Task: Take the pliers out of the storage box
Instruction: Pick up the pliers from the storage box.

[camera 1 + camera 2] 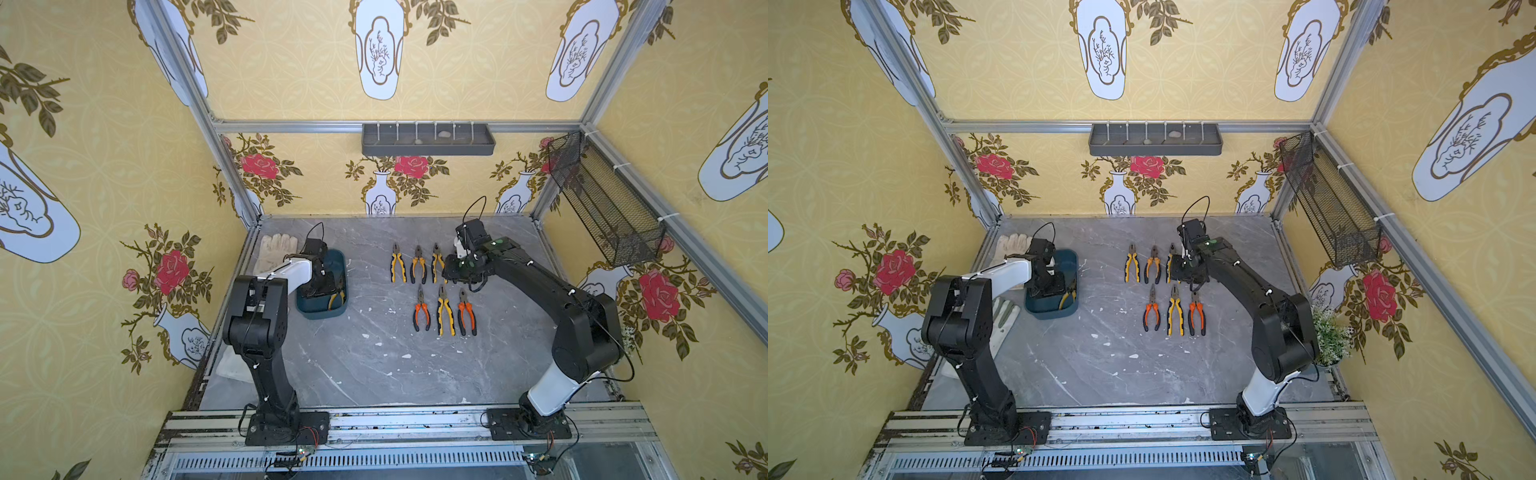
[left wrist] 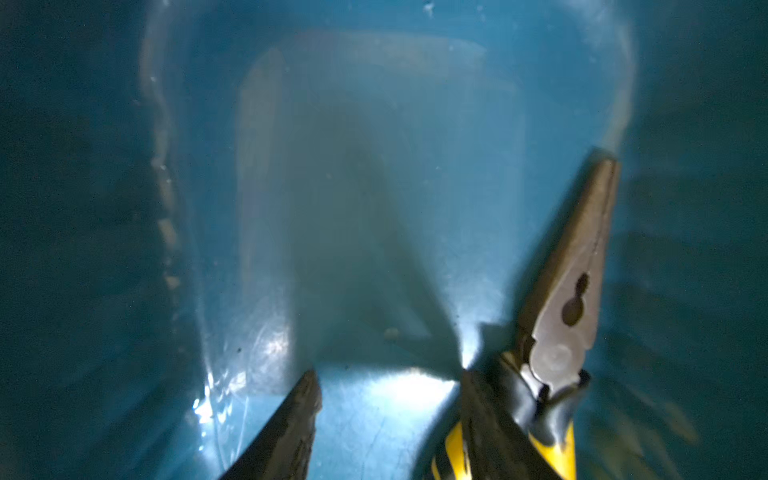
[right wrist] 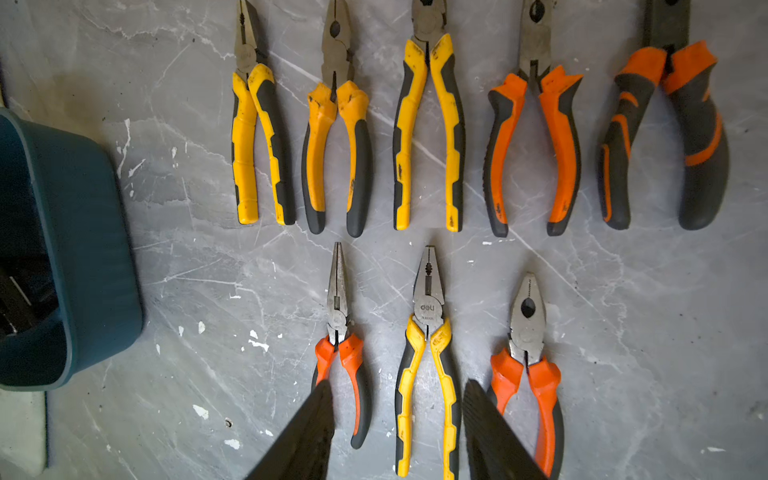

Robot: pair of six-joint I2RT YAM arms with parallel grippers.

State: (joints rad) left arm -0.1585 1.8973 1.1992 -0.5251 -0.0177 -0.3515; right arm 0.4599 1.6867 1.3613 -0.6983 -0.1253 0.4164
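We see a grey marbled table flecked with white; at its 9 o'clock stands the storage box; just behind it, toward 10 o'clock, lies a pale glove; a second glove lies at the 8 o'clock edge, partly hidden; toward 2 o'clock the pliers lie in two rows, heads to 12 o'clock: a far row of five, a near row of three; a small plant sits near 4 o'clock.

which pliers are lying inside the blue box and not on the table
The yellow-and-black pair, lying in the storage box right beside the left gripper. The other eight lie in two rows on the table, outside the box.
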